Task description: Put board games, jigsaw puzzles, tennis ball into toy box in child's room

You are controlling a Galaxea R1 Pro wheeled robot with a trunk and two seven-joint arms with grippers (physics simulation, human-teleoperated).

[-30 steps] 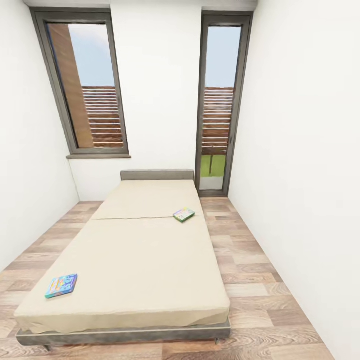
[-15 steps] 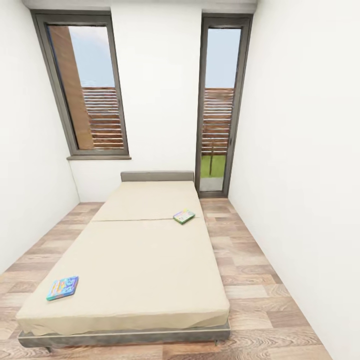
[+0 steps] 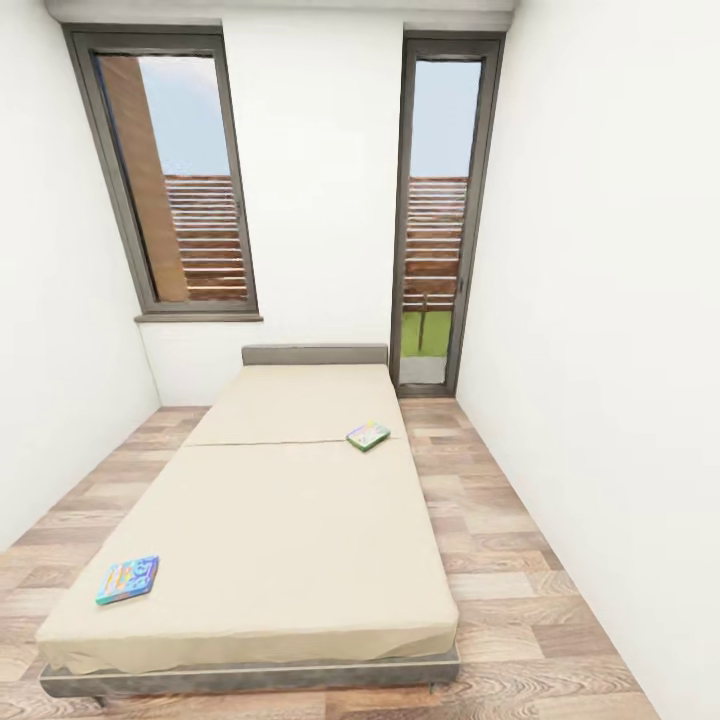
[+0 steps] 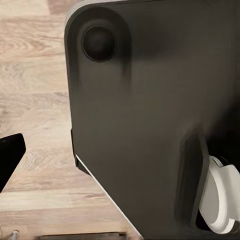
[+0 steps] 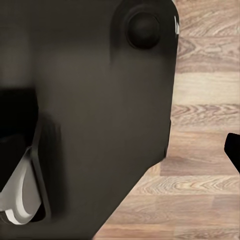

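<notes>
Approach step, judging by the scene: 2 board games on the bed (image 3: 270,520), blue-teal box (image 3: 128,580) near left, green-edged box (image 3: 368,434) far right. Tool state impossible to tell. Next: roll closer, reach for the blue-teal box.

A wood-plank floor (image 3: 500,560) in mixed brown and grey tones runs along the lower left and lower right of the head view. White walls (image 3: 600,300) close in on both sides and at the back. In the upper left, a tall dark-framed window (image 3: 165,170) shows blue sky, a brown panel and wooden slats. Right of centre, a tall narrow glazed door (image 3: 440,215) shows slats and green grass.
</notes>
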